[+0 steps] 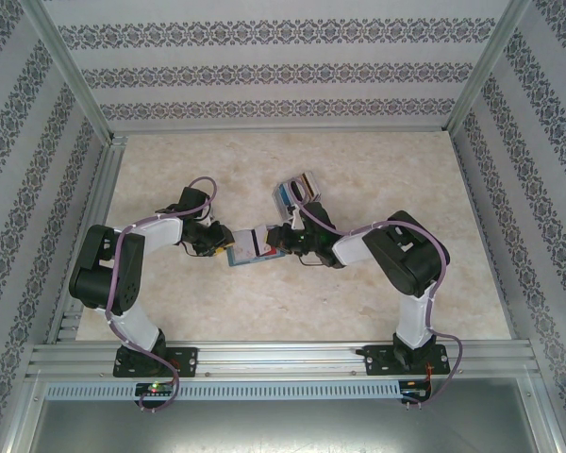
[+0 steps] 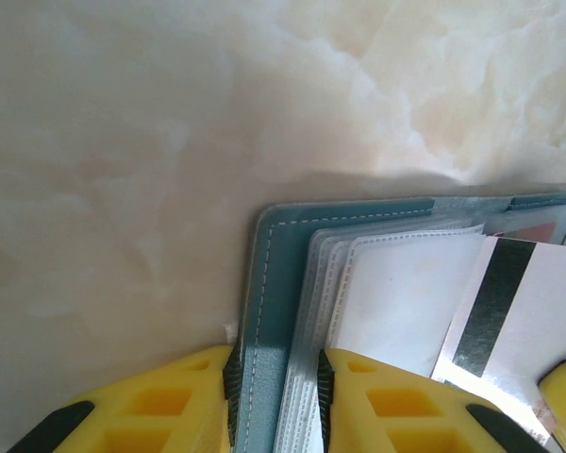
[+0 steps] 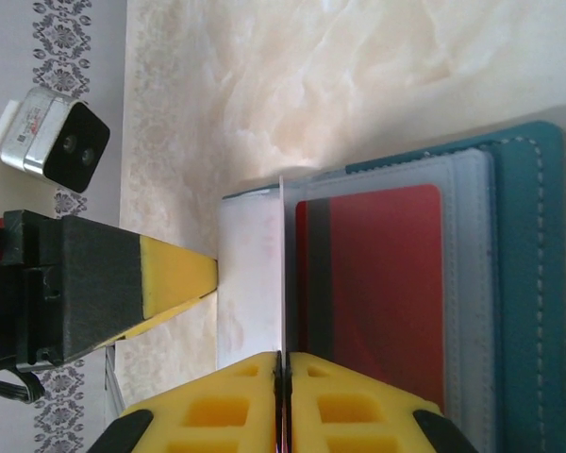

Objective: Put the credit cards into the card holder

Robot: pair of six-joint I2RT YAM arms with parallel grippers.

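Left claw (image 2: 276, 387) clamped on teal card holder (image 2: 267, 283) edge, frame bottom; right claw (image 3: 281, 368) pinching white striped card (image 2: 524, 321) edgewise.

card holder (image 2: 264, 302): cut by bottom edge | striped card (image 2: 524, 330): cut right | loose cards (image 1: 297, 192): too small to count

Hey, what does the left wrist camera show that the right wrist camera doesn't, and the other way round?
Left wrist alone: the left gripper clamped on the cover edge of the teal card holder, and the flat whitish face of the striped card. Right wrist alone: a red card with most of its face showing in a clear sleeve, the right gripper shut on the striped card, here edge-on, and the patterned wall. Both: the holder open on the marble table, its clear sleeves, and yellow fingers.
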